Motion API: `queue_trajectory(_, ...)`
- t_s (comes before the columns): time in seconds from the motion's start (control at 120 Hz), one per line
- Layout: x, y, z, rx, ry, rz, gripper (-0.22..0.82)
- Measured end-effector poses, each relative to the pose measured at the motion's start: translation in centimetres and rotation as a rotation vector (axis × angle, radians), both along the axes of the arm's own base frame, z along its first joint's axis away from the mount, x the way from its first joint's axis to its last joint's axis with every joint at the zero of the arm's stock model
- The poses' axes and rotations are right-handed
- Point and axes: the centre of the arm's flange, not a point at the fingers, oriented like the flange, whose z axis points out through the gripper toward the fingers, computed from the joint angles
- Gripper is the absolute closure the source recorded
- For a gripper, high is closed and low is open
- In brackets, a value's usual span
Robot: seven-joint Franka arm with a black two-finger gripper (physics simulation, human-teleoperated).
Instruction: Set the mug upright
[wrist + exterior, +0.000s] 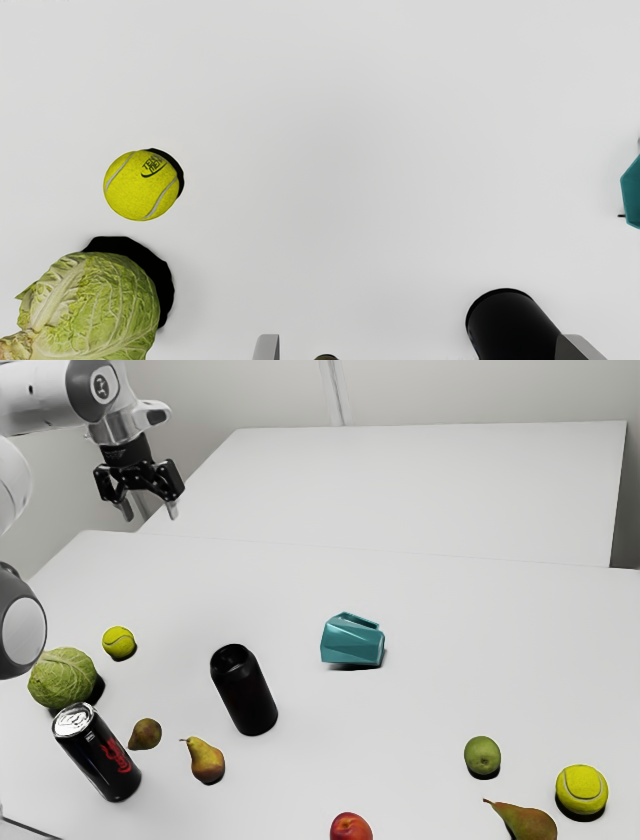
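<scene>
Nearest in the exterior view are a red fruit [351, 827] and a pear [526, 822], then a green fruit [482, 756]. Toward the exterior view's left edge of the counter [420, 600], a soda can [97, 752] stands near a cabbage [62, 678]. A black cylinder [246, 692] stands farther in. Beyond it, nearer the far edge, the teal mug [352, 641] lies on its side, probably handle up. The jaws [149, 513] hang high above the counter, wide apart and empty.

Bottle [248, 695] between cabbage [62, 678] and mug [350, 644]
</scene>
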Motion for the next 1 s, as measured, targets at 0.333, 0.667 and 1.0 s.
queue_trajectory(0.333, -1.5, -2.9, -6.5, -0.117, 0.071, -0.044, 0.0)
queue_trajectory(0.667, -2.3, -9.0, -20.1, -0.422, -0.044, 0.046, 0.0)
queue_trajectory(1.0, 1.0, -13.6, -26.3, -0.667, -0.192, 0.169, 0.0)
